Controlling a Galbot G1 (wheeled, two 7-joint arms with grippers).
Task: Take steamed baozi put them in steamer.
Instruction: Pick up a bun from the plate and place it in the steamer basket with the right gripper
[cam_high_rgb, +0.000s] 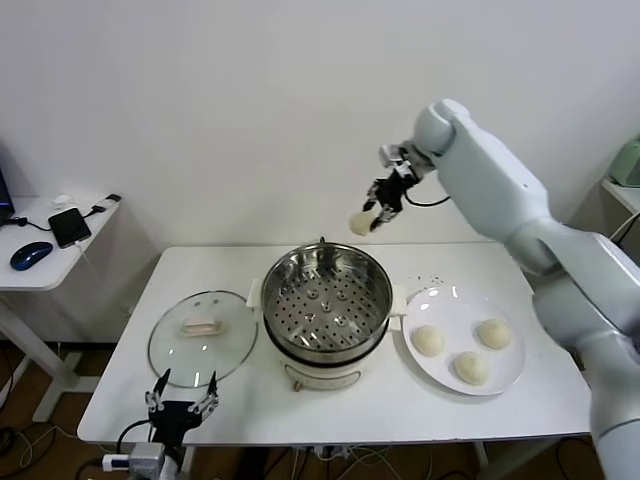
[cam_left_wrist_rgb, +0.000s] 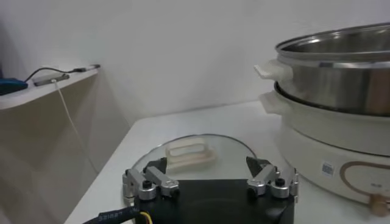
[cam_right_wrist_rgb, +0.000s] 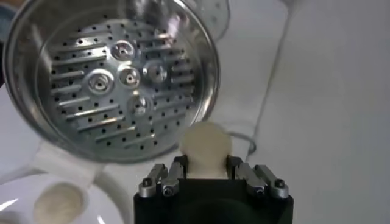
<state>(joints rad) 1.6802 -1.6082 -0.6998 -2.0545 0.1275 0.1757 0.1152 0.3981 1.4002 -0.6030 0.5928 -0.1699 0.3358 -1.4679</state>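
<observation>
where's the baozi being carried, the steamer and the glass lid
carried baozi (cam_high_rgb: 361, 223), head view, on the bun's rounded side below the right hand.
steamer (cam_high_rgb: 372, 276), head view, on its shiny steel inner wall.
glass lid (cam_high_rgb: 175, 350), head view, on bare glass beside its white handle.

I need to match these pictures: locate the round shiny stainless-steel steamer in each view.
Head view: round shiny stainless-steel steamer at table centre, between glass lid and white plate.
Left wrist view: steamer at the right edge.
Right wrist view: steamer beyond the right gripper.
Shared landmark: its cream-white side handle.
</observation>
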